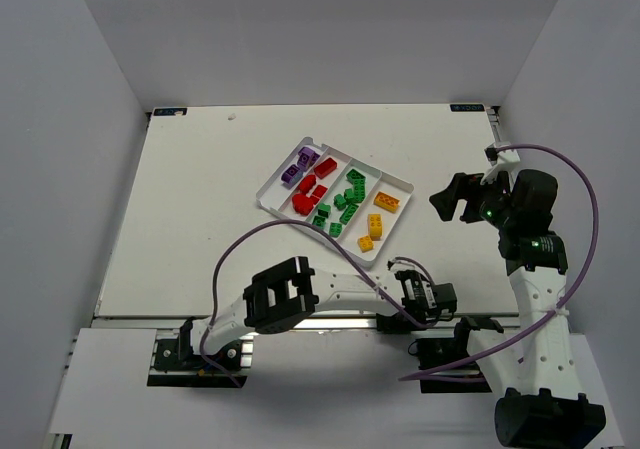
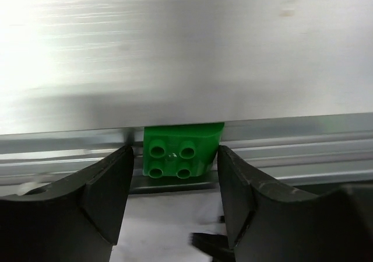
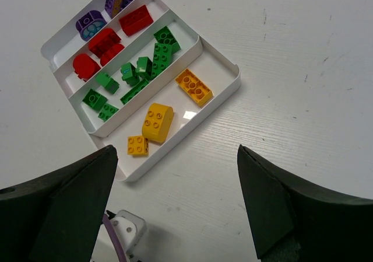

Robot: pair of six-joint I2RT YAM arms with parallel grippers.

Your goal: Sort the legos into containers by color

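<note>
The white tray [image 1: 394, 224] lies mid-table with four compartments. They hold purple legos [image 1: 300, 164], red legos [image 1: 310, 194], green legos [image 1: 345, 204] and yellow legos [image 1: 385, 201], one colour each. The right wrist view shows the same tray [image 3: 218, 103] with purple [image 3: 90, 24], red [image 3: 105, 40], green [image 3: 160, 55] and yellow [image 3: 157, 122] bricks. My left gripper [image 1: 442, 297] is at the table's near edge. In its wrist view it [image 2: 175, 203] is open, with one green brick [image 2: 180, 154] just ahead between the fingers, on the metal rail. My right gripper [image 1: 450, 201] hangs open and empty right of the tray [image 3: 178, 203].
An aluminium rail [image 2: 291, 139] runs along the table's near edge. Purple cables [image 1: 240, 249] loop from both arms. White walls enclose the table on three sides. Part of the left arm's wrist [image 3: 125, 227] shows below the tray in the right wrist view.
</note>
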